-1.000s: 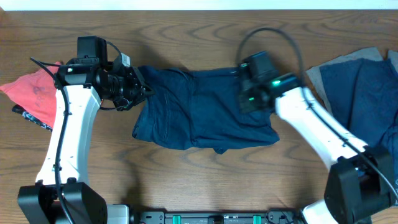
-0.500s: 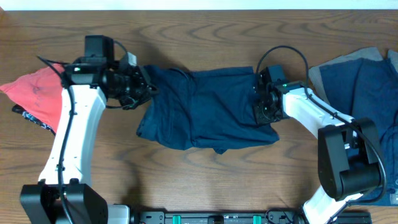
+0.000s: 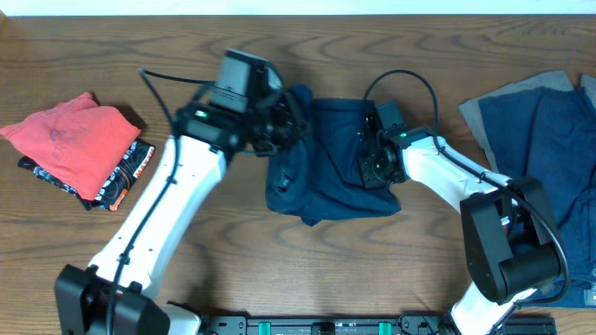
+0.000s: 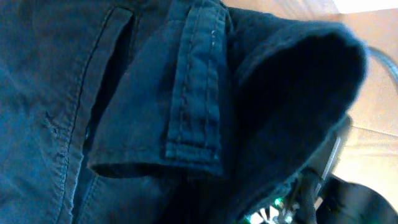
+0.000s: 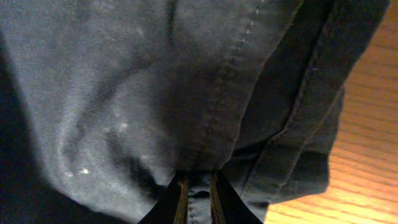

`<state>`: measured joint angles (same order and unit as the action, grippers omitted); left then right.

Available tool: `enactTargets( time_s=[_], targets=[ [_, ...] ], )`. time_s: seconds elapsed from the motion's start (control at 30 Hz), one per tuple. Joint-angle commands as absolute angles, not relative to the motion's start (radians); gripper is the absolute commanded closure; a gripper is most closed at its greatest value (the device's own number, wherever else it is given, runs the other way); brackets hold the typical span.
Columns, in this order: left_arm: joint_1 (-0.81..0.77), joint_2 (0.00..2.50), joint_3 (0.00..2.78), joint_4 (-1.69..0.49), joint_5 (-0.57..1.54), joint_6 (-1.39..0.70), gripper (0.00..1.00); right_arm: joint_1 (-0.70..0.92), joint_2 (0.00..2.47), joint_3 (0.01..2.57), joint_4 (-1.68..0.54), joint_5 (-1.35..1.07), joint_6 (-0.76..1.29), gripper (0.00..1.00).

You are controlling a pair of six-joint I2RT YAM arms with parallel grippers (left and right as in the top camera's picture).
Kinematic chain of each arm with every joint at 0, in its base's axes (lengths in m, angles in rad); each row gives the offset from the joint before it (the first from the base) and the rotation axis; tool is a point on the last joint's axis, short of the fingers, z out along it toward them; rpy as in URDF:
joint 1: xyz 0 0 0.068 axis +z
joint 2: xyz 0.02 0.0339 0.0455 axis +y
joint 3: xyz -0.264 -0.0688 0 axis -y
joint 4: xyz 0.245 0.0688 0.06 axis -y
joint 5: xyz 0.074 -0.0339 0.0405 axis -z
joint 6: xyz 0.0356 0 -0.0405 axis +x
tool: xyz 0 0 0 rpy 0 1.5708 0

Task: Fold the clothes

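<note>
A dark navy garment [image 3: 328, 181] lies bunched at the table's middle. My left gripper [image 3: 296, 118] holds its left edge, lifted and carried over the rest of the cloth. In the left wrist view the navy fabric [image 4: 155, 93] fills the frame with a stitched waistband flap, and the jaws are buried under it. My right gripper [image 3: 371, 164] sits on the garment's right part. In the right wrist view its fingertips [image 5: 198, 190] are pinched close on a fold of the cloth [image 5: 155, 93].
A folded red garment [image 3: 70, 138] lies at the far left on a black one with orange-white print [image 3: 116, 181]. Navy garments, one grey-edged [image 3: 535, 130], lie at the right edge. Bare wood table [image 3: 279, 270] lies along the front.
My left gripper has swung far to the right, dragging the garment's left edge over its middle. The garment is now narrower and bunched. My right gripper lowered onto the cloth.
</note>
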<state>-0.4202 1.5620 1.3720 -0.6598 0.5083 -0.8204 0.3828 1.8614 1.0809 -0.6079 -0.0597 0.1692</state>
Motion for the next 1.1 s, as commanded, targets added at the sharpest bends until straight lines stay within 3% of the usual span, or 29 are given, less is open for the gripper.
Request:
enactTargets(
  time_s=[0.0, 0.6, 0.67, 0.73, 0.77, 0.9, 1.07],
  targets=[
    [-0.501, 1.579, 1.398, -0.625, 0.347, -0.893, 0.94, 0.414, 1.925, 1.046, -0.619, -0.124, 0.222, 0.88],
    [-0.614, 1.737, 1.398, -0.43, 0.28, -0.904, 0.94, 0.349, 1.893, 1.115, -0.698, -0.051, 0.27, 0.87],
    [-0.614, 1.738, 1.398, -0.407, 0.28, -0.902, 0.87, 0.29, 1.857, 1.18, -0.757, 0.005, 0.269, 0.84],
    [-0.608, 1.737, 1.398, -0.37, 0.284, -0.86, 0.64, 0.229, 1.818, 1.257, -0.82, 0.049, 0.268, 0.83],
    [-0.599, 1.737, 1.399, -0.345, 0.301, -0.818, 0.6, 0.199, 1.797, 1.301, -0.852, 0.056, 0.263, 0.83],
    [-0.541, 1.735, 1.399, -0.287, 0.331, -0.722, 0.53, 0.122, 1.722, 1.424, -0.941, -0.036, 0.205, 0.83],
    [-0.422, 1.736, 1.399, -0.245, 0.301, -0.669, 0.53, 0.137, 1.667, 1.444, -0.986, -0.263, 0.103, 0.81]
  ],
)
